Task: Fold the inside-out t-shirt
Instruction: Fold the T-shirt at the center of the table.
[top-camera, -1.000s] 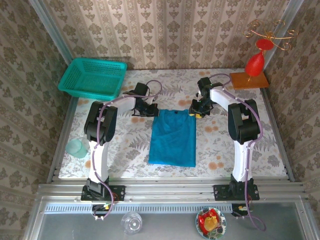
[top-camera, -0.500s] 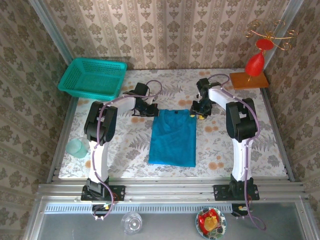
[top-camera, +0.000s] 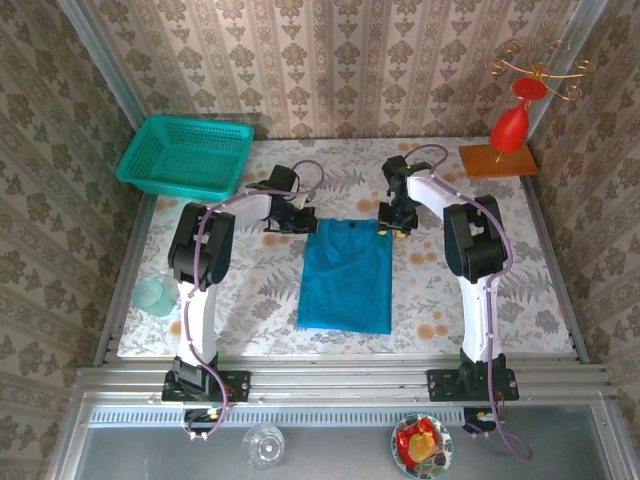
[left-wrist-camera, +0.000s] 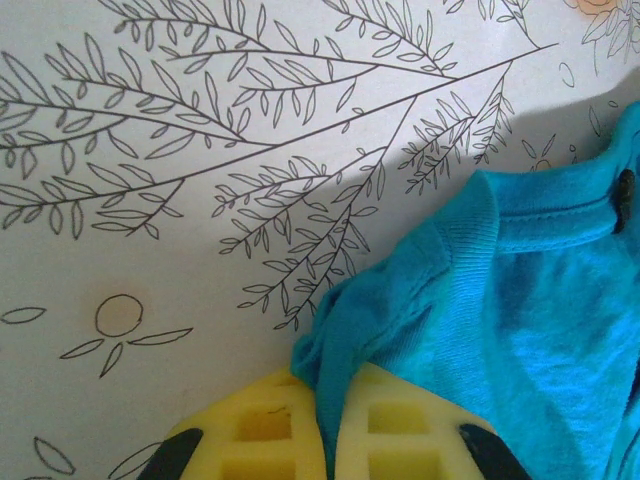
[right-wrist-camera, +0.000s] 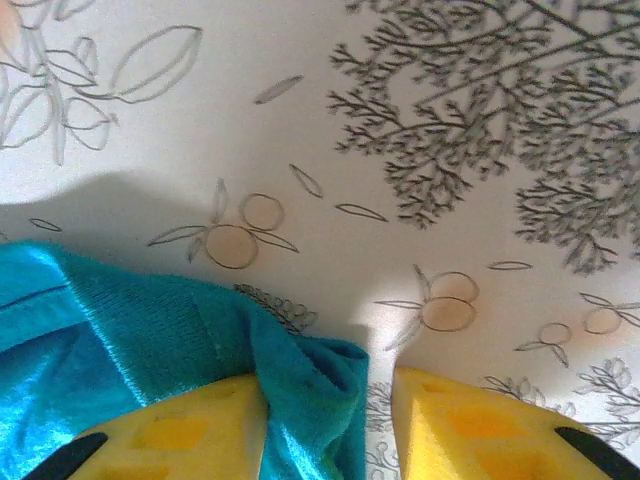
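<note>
The table (top-camera: 480, 290) has a white cloth with flowers and leaves on it. The blue t-shirt (top-camera: 346, 275) lies flat in the middle, folded into a long shape. The left gripper (left-wrist-camera: 328, 425) pinches the shirt's far left corner tight, and the right gripper (right-wrist-camera: 330, 415) is at the far right corner with its jaws apart, the cloth touching just one of them.

We find the t-shirt (top-camera: 346, 275) lying in the middle of the table (top-camera: 250, 290). The mesh basket (top-camera: 178, 184) sits behind it at the far left corner, and a wooden stand (top-camera: 498, 160) at the far right. Our left gripper (top-camera: 299, 222) is at the shirt's far left corner and our right gripper (top-camera: 391, 225) at its far right. A cup (top-camera: 152, 296) stands at the table's left edge.
</note>
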